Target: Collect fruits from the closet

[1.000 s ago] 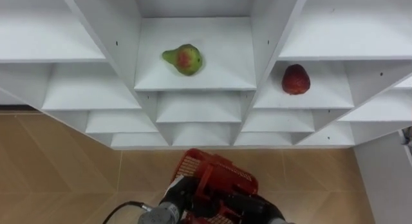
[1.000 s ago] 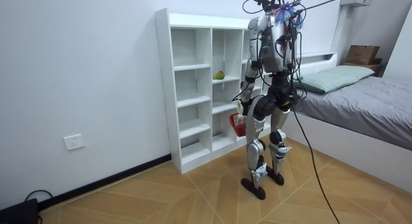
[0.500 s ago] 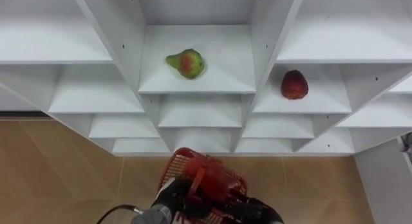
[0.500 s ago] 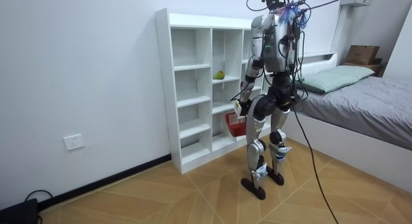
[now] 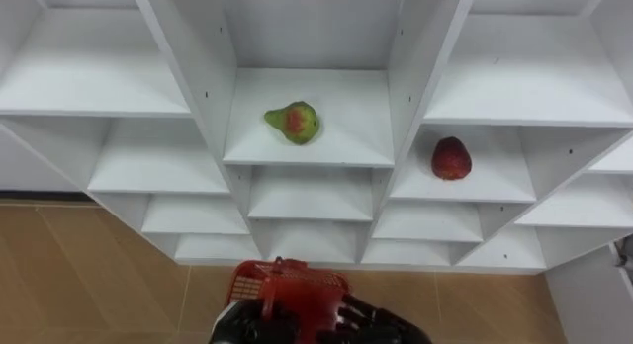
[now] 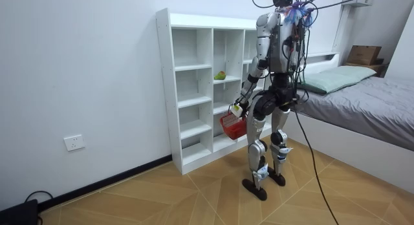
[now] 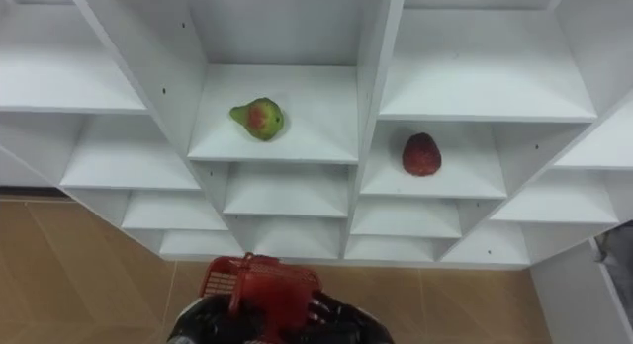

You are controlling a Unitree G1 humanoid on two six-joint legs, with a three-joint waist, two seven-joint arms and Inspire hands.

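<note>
I stand in front of the white closet (image 6: 187,31). A green pear with a red blush (image 5: 294,122) lies on a shelf in the middle column. A dark red fruit (image 5: 451,158) sits one column to the right, a little lower. My left hand (image 6: 237,110) is shut on the handle of a red mesh basket (image 5: 287,285), which hangs low in front of me below the pear's column. The basket (image 6: 233,126) is held out towards the closet. A small dark part of my right hand (image 7: 611,243) shows at the bottom edge, beside the basket.
The other closet compartments hold nothing. Wooden floor (image 5: 79,255) runs below the closet. A bed (image 6: 362,102) stands behind me at the room view's right. A wall socket (image 6: 75,143) sits low on the wall at the room view's left.
My left arm has moved left, carrying the basket sideways along the closet. The eye view has shifted, so the shelves sit lower and the basket is nearer the bottom edge.
</note>
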